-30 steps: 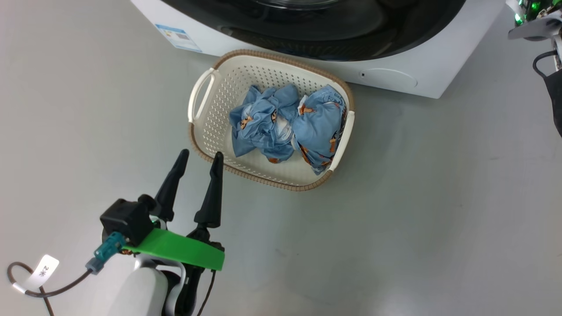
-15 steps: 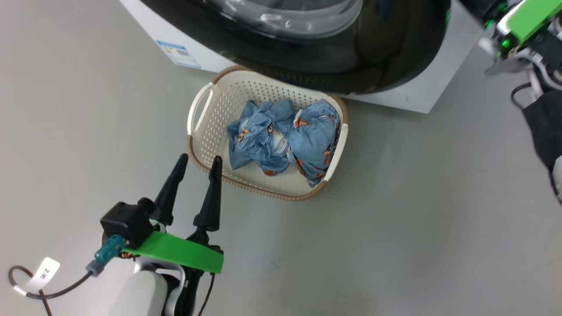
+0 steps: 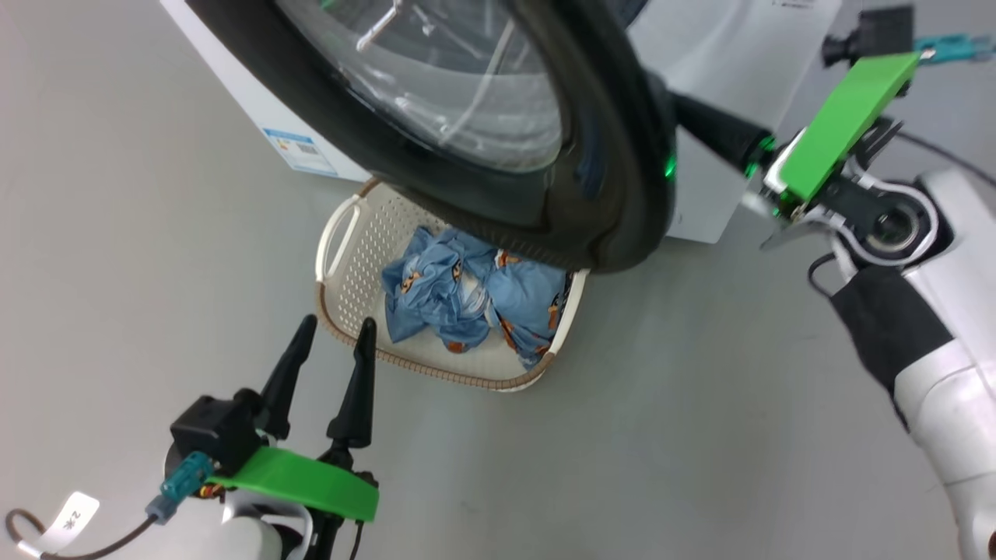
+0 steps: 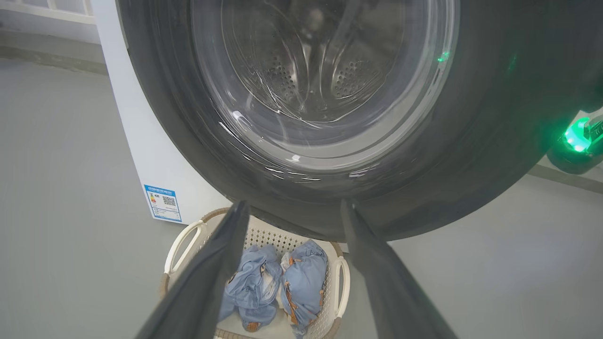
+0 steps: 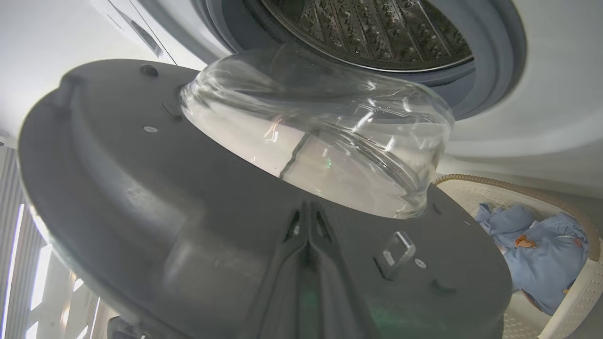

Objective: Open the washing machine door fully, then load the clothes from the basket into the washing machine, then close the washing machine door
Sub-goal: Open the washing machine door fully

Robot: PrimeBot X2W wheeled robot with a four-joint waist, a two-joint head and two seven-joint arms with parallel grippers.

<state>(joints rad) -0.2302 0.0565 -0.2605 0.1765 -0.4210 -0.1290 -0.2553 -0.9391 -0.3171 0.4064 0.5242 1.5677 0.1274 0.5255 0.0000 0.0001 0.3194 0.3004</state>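
Note:
The washing machine door point(image 3: 607, 155) stands partly swung out from the white washing machine point(image 3: 233, 85), its black rim hanging above the far end of the basket point(image 3: 354, 257). My right gripper point(image 3: 689, 109) is shut, its joined fingers reaching behind the door's free edge. In the right wrist view they point(image 5: 308, 212) lie against the door's inner face point(image 5: 141, 188) below the glass bowl point(image 5: 330, 132), with the drum point(image 5: 377, 33) beyond. Two light blue bundles of clothes point(image 3: 459, 288) lie in the basket. My left gripper point(image 3: 332, 334) is open at the basket's near rim, holding nothing.
A blue label sticker point(image 3: 299, 152) marks the machine's lower front. Grey floor point(image 3: 700, 404) spreads to the right of the basket and in front of it. My right forearm point(image 3: 926, 327) reaches in from the right edge. A tagged cable point(image 3: 70, 517) trails from my left wrist.
The head camera has tilted up. The door has swung further out over the basket, and my right gripper and arm have come in behind its edge. Left gripper unchanged.

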